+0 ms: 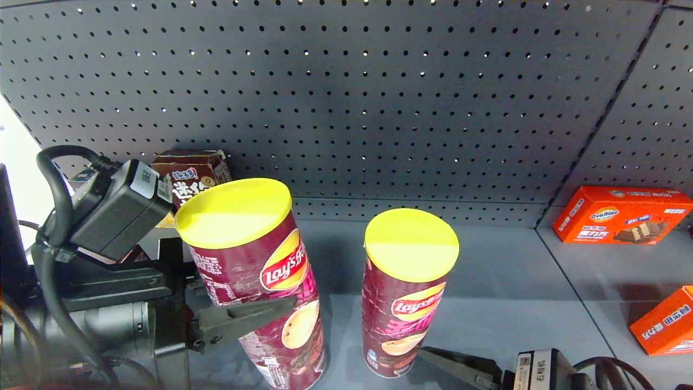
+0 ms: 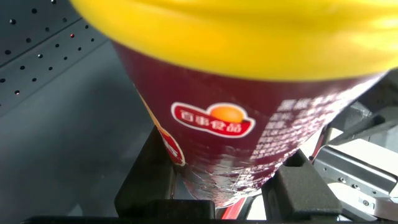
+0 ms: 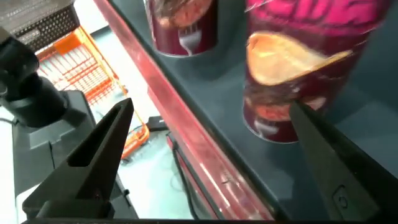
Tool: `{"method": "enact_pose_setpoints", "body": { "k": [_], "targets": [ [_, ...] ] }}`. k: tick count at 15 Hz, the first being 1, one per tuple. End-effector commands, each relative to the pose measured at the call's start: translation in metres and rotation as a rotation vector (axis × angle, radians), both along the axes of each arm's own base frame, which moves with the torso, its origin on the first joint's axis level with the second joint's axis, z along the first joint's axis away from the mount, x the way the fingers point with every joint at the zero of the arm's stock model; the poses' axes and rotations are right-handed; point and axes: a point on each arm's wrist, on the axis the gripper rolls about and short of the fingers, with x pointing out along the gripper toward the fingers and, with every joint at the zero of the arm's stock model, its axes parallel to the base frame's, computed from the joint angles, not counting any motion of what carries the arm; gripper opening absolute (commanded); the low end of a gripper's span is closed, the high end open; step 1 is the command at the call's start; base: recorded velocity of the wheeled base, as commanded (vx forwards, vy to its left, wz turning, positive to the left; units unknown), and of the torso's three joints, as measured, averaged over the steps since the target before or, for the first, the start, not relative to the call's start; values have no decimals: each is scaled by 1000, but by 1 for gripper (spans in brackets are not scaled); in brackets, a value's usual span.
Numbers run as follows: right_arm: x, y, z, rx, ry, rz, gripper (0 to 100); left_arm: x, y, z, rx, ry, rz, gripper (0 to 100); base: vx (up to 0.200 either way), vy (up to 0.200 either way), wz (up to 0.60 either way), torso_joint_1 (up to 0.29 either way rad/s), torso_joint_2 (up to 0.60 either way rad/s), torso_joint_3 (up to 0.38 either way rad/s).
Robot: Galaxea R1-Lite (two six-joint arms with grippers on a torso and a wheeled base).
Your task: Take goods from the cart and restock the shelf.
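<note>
Two maroon chip cans with yellow lids are on the grey shelf (image 1: 503, 292). The left can (image 1: 260, 276) leans with its top toward the left. My left gripper (image 1: 238, 319) is shut on its middle, and the can's wall (image 2: 249, 124) sits between the dark fingers (image 2: 149, 180). The right can (image 1: 403, 292) stands upright on the shelf. My right gripper (image 1: 460, 368) is low beside that can's base, open, with nothing between its fingers. From the right wrist, the upright can (image 3: 298, 81) is just beyond one fingertip (image 3: 311, 124), and the held can (image 3: 183, 25) is farther off.
A brown carton (image 1: 192, 173) stands behind the held can against the pegboard wall (image 1: 379, 97). Two orange boxes (image 1: 622, 214) (image 1: 666, 322) lie in the bay to the right. The shelf's red front edge (image 3: 186, 143) and an orange cart basket (image 3: 81, 68) are below.
</note>
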Motion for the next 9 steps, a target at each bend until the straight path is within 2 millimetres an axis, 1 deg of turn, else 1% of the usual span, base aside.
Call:
{"method": "enact_pose_setpoints", "body": {
  "k": [1, 2, 4, 6, 7, 9],
  "targets": [
    [4, -25, 8, 20, -44, -63, 100, 0, 0, 0, 0, -1, 1, 0, 0, 0, 0, 0, 0, 0],
    [4, -41, 10, 14, -83, -97, 100, 0, 0, 0, 1, -1, 0, 0, 0, 0, 0, 0, 0, 0],
    [-1, -64, 16, 35, -117, -138, 100, 0, 0, 0, 0, -1, 1, 0, 0, 0, 0, 0, 0, 0],
    [-4, -83, 24, 49, -128, -231, 100, 0, 0, 1, 0, -3, 0, 0, 0, 0, 0, 0, 0, 0],
    [-2, -89, 26, 53, -130, -273, 100, 0, 0, 1, -1, -5, 2, 0, 0, 0, 0, 0, 0, 0],
    [11, -102, 30, 62, -146, -402, 100, 0, 0, 2, -3, -8, 0, 0, 0, 0, 0, 0, 0, 0]
  ]
}}
